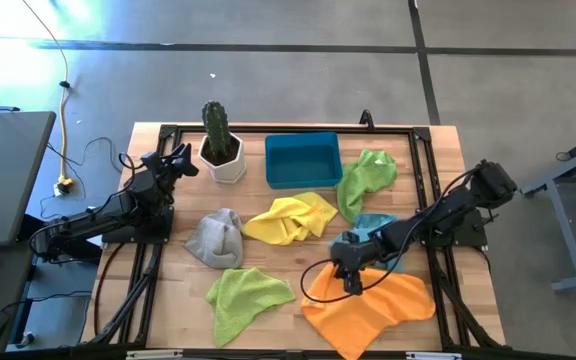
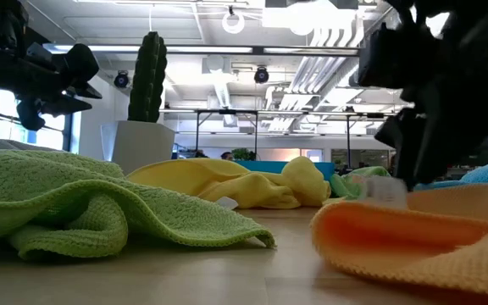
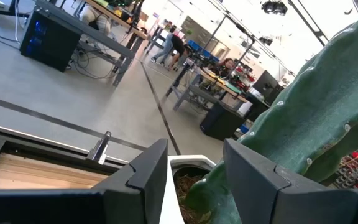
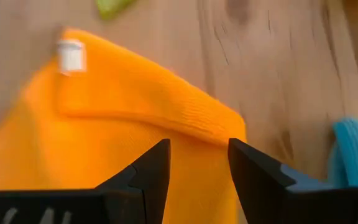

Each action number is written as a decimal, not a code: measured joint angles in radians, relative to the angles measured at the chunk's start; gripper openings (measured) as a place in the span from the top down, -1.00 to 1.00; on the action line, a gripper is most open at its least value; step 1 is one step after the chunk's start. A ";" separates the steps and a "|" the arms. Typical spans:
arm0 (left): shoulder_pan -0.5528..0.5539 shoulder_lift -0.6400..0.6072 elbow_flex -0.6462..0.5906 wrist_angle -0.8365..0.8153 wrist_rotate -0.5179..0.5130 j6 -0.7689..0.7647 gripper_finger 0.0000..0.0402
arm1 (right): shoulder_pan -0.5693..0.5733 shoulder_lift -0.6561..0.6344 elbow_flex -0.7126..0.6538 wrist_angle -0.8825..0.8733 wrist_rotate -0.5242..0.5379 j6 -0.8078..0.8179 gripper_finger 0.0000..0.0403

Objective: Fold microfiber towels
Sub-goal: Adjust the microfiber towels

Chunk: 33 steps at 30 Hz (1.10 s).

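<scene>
Where the overhead camera looks down, six soft microfiber cloths lie crumpled on the wooden table [image 1: 438, 150] — two lime green [image 1: 243, 296] [image 1: 366, 178], one yellow [image 1: 290, 218], one grey [image 1: 215, 238], one light blue [image 1: 373, 226], one larger orange [image 1: 373, 306]. The right gripper [image 1: 351, 284] hangs over the orange cloth's edge, fingers apart, holding nothing; the left gripper [image 1: 183, 165], equally unclenched, waits by the potted cactus [image 1: 218, 140] beside the blue plastic bin [image 1: 303, 160]. At table height, a green cloth [image 2: 100, 207] blocks the foreground.

The right arm covers most of the light blue towel [image 1: 373, 224] in the high view. In the low view the orange towel [image 2: 413, 241] is cut off at the frame edge. The cactus [image 3: 309, 134] exceeds the left wrist view's frame. Distant people [image 3: 169, 43] are small but discernible in the left wrist view.
</scene>
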<state>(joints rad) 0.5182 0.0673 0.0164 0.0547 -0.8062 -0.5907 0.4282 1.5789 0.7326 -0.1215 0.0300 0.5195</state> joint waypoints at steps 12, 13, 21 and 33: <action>0.000 0.000 0.000 0.000 0.000 0.000 0.27 | 0.010 0.013 0.005 -0.262 -0.141 0.028 0.24; 0.000 0.000 0.000 0.000 0.000 0.000 0.27 | 0.014 0.013 0.005 -0.278 -0.162 0.030 0.24; 0.000 0.000 0.000 0.000 0.000 0.000 0.27 | 0.050 -0.004 0.004 -0.439 -0.295 0.070 0.24; 0.000 0.000 0.000 0.000 0.000 0.000 0.27 | 0.052 -0.067 -0.005 -1.005 -0.277 0.233 0.24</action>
<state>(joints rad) 0.5182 0.0673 0.0166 0.0547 -0.8062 -0.5911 0.4801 1.5124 0.7280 -1.1265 -0.2468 0.7521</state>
